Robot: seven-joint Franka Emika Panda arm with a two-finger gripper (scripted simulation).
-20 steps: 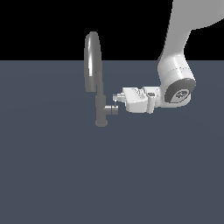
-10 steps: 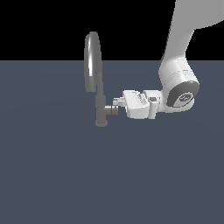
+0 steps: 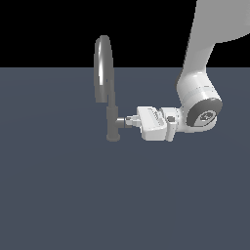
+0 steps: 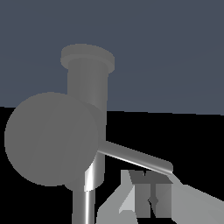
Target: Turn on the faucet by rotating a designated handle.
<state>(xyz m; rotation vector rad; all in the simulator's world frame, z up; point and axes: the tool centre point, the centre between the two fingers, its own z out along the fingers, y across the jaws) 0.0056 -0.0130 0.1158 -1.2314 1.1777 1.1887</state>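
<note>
Slate-blue ground (image 3: 63,195) fills the lower part of the exterior view, flat and uniform, under a black band of background.

Item one: the faucet (image 3: 104,73), grey brushed metal, upright on that ground toward the exterior view's left of centre. I log a tall narrow arched spout above a cylindrical post that ends in a small round base. On my wrist feed the post and base (image 4: 87,74) appear as a cylinder capped by a disc.

Item two: the handle (image 3: 120,121), a short grey stub jutting sideways from the post toward the exterior view's right, low on the post and just above the base. On the wrist feed its round end face (image 4: 50,138) fills much of the frame, and a thin bright lever pin (image 4: 135,157) runs out from it.

Item three: the arm (image 3: 200,73), white, coming down from the upper part of the exterior view's right, its wrist turned level so the hand points at the faucet.

Item four: the gripper (image 3: 129,121), right at the outer end of the handle. The wrist feed shows its fingertips (image 4: 151,197) close beside the far end of the lever pin. I cannot tell from either feed whether the fingers are parted or closed, nor whether they touch the pin.
</note>
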